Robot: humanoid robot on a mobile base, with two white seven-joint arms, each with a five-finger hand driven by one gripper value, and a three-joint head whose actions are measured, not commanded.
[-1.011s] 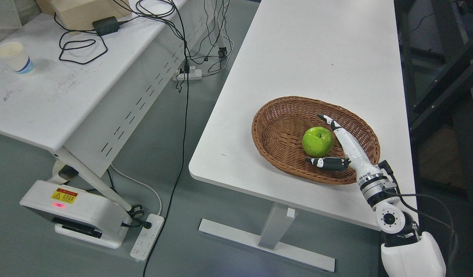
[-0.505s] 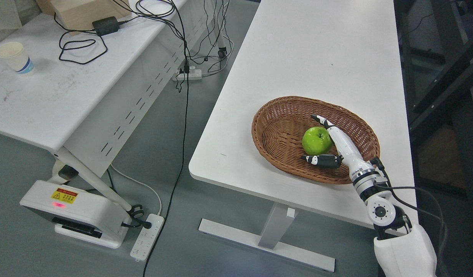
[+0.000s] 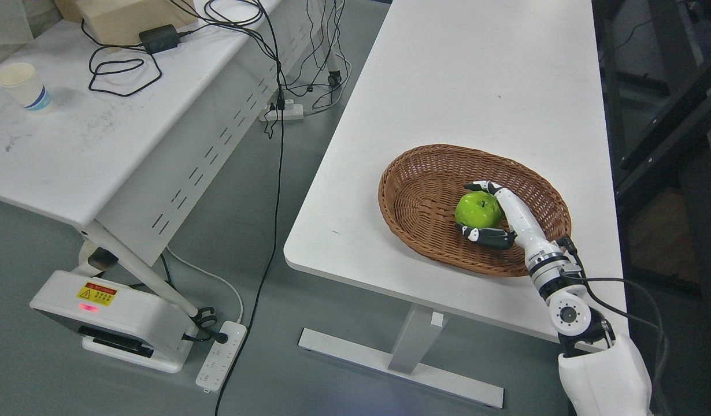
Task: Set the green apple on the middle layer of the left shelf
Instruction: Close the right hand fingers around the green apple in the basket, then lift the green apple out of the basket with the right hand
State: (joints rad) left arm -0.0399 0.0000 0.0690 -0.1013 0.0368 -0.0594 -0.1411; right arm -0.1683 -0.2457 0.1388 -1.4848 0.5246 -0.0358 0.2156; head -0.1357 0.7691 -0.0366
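At the far left of my head view a white paper cup with a blue band (image 3: 22, 85) stands on the scuffed white side table (image 3: 72, 156). Behind it on the same top I see a black power adapter (image 3: 158, 39) with looped black cables. On the grey floor below sits a white base unit with a yellow warning label (image 3: 110, 315), and just beside it a white power strip (image 3: 221, 355).

Moving right, the long white desk (image 3: 465, 75) carries an oval brown wicker basket (image 3: 413, 196) near its front edge. The round green apple (image 3: 478, 210) lies inside the basket, a little right of its middle, stem dimple up.

My right hand (image 3: 487, 211) reaches in from the lower right, its white forearm crossing the basket rim. Its fingers (image 3: 481, 186) curl over the far side of the apple and the dark thumb (image 3: 487, 235) presses under the near side, so the hand is wrapped around the fruit. I cannot tell whether the apple is off the basket floor.
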